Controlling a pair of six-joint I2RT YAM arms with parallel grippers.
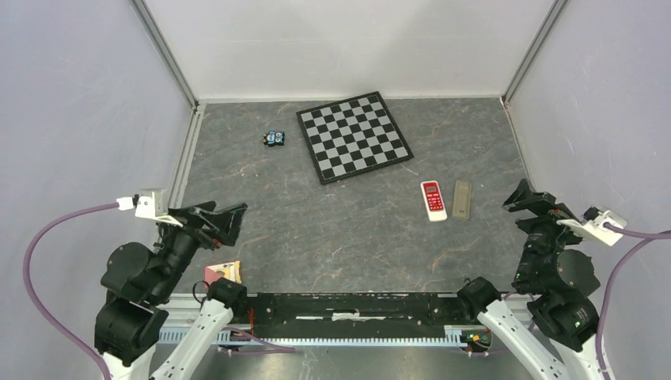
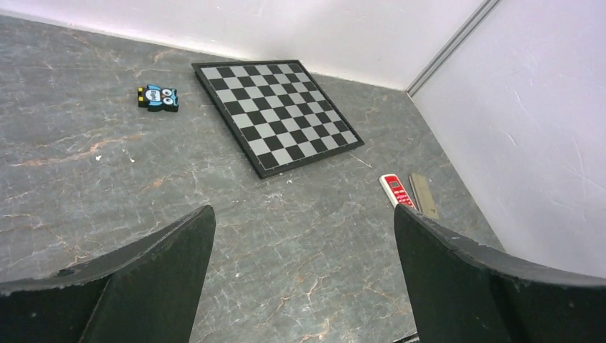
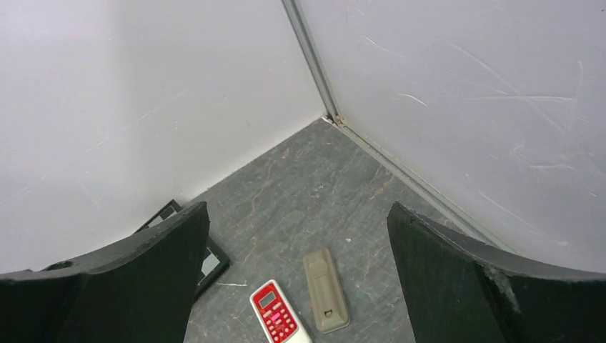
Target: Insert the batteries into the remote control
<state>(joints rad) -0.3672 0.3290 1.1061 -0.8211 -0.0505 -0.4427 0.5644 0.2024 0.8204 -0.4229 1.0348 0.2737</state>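
While aloft, left hand (image 1: 225,218), right hand (image 1: 528,198).

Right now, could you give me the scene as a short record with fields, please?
remote control: face up, on the right side
tan flat piece: right of the remote, not touching
batteries: not seen in any view
chessboard: flat, far middle
small blue toy: left of the chessboard
left gripper: open, empty
right gripper: open, empty
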